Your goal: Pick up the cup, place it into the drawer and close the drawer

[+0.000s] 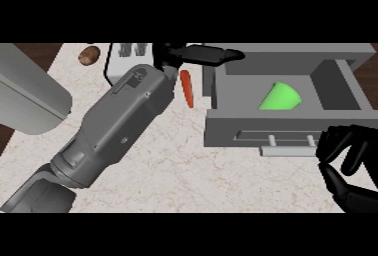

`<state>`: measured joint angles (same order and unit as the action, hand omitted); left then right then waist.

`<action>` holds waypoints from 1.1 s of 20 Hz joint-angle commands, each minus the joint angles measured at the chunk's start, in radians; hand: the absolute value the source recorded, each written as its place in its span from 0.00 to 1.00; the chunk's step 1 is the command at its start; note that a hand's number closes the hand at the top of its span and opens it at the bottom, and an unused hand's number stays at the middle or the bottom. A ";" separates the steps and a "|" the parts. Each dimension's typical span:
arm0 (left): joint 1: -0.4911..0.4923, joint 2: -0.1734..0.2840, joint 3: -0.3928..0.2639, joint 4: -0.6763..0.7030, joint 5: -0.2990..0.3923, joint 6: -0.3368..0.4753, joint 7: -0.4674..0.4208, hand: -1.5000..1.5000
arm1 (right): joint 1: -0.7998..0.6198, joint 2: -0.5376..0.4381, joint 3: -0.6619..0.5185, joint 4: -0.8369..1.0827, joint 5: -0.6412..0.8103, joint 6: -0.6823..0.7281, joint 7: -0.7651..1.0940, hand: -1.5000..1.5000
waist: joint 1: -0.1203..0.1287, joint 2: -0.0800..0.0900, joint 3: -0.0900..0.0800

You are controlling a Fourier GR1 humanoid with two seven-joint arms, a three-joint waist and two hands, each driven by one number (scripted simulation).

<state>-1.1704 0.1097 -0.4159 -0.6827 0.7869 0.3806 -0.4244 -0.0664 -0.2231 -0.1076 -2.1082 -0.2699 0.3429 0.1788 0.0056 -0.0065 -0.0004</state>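
Okay, quick notes for you, operator.

Risk: the drawer [284, 125] stands pulled out, and your left hand [201, 54] reaches over its back-left corner. Push the drawer in before that arm is out and you likely jam the hand or forearm against the wall.
Risk 2: the right hand [347, 155] sits just beside the drawer handle [289, 149], at its right end. An off-centre push there could skew the drawer or slip off the front; aim nearer the middle of the bar.
Risk 3: the cup [280, 97] lies on its side, so a hard shove may roll it inside. Probably harmless, but go easy.
Cup look: bright green, plain, cone-like shape seen from above, no handle visible, smooth surface. Tipped over rather than upright, as far as you can tell.
Cup place: inside the drawer, near the middle of the compartment, touching neither hand.
Left hand: fingers stretched out straight, holding nothing, above the drawer's rear-left rim.
Right hand: fingers curled inward, nothing in them, low right of view.
Stage: judging by this, placing looks done; closing is what's left.
Other stuff: an orange carrot [187, 88] on the counter [184, 160] left of the drawer, a brown potato [89, 55] far back left.
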 commanded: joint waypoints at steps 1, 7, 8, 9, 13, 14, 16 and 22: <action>0.150 0.058 0.002 -0.184 0.007 0.030 0.038 0.00 | 0.010 -0.021 0.013 -0.003 0.086 0.009 -0.009 1.00 | 0.031 -0.008 0.000; 0.349 0.212 0.004 -0.445 0.007 0.048 0.119 0.00 | 0.039 -0.051 0.064 0.036 0.224 0.042 -0.031 1.00 | 0.038 -0.005 0.000; 0.411 0.217 0.004 -0.494 -0.001 0.070 0.109 0.00 | 0.044 -0.030 0.092 0.012 0.243 0.026 -0.021 1.00 | 0.029 -0.004 0.000; 0.454 0.248 0.006 -0.550 0.004 0.061 0.125 0.00 | 0.068 -0.052 0.067 0.045 0.228 0.058 -0.050 1.00 | 0.028 -0.003 0.001; 0.569 0.334 0.058 -0.703 0.031 0.033 0.193 0.00 | 0.042 -0.026 0.127 0.067 0.344 0.017 -0.034 1.00 | 0.017 0.001 0.001; 0.622 0.304 0.064 -0.635 0.030 -0.034 0.116 0.00 | -0.043 -0.024 0.139 0.133 0.382 0.000 -0.027 1.00 | 0.016 0.006 0.000; 0.665 0.347 0.078 -0.711 0.033 -0.037 0.133 0.00 | 0.049 -0.029 0.209 0.118 0.516 0.002 -0.133 1.00 | 0.015 0.004 0.000; 0.812 0.395 0.094 -0.770 0.034 -0.115 0.089 0.00 | -0.062 -0.123 0.277 0.292 0.781 -0.037 -0.255 1.00 | 0.031 0.007 0.000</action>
<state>-0.4528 0.4712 -0.3333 -1.4020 0.8238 0.3117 -0.3132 -0.0721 -0.3235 0.1141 -1.9171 0.3560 0.3418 -0.0192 0.0310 -0.0016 0.0000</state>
